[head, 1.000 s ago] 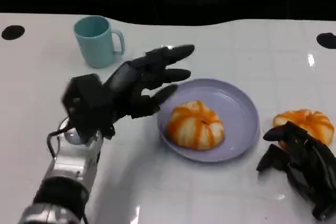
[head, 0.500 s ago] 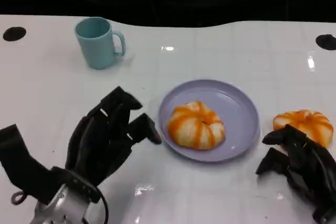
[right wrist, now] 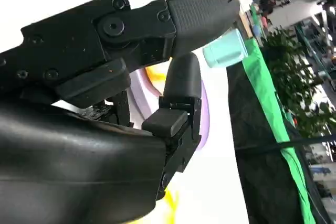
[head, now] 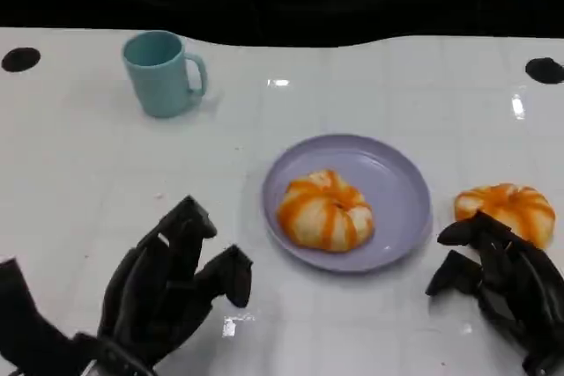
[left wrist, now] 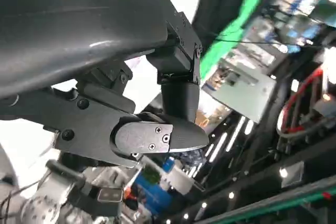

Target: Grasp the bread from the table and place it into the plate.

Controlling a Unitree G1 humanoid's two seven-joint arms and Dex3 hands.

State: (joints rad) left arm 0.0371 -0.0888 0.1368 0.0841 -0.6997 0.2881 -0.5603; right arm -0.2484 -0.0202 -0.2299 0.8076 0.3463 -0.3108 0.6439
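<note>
The right hand (head: 511, 292) covers the near edge of the bread (head: 506, 209) beside it.

Bright overhead light falls on the glossy white table (head: 79, 173), which throws back small glare spots behind the plate (head: 398, 184), near the far right edge and just beside the left hand (head: 163, 283). Shadows under the cup (head: 161, 71) and plate are soft and faint. The head view is slightly soft; beyond the table it is black. Both wrist views show the near fingers large and sharp, with bright lamps in the background.
</note>
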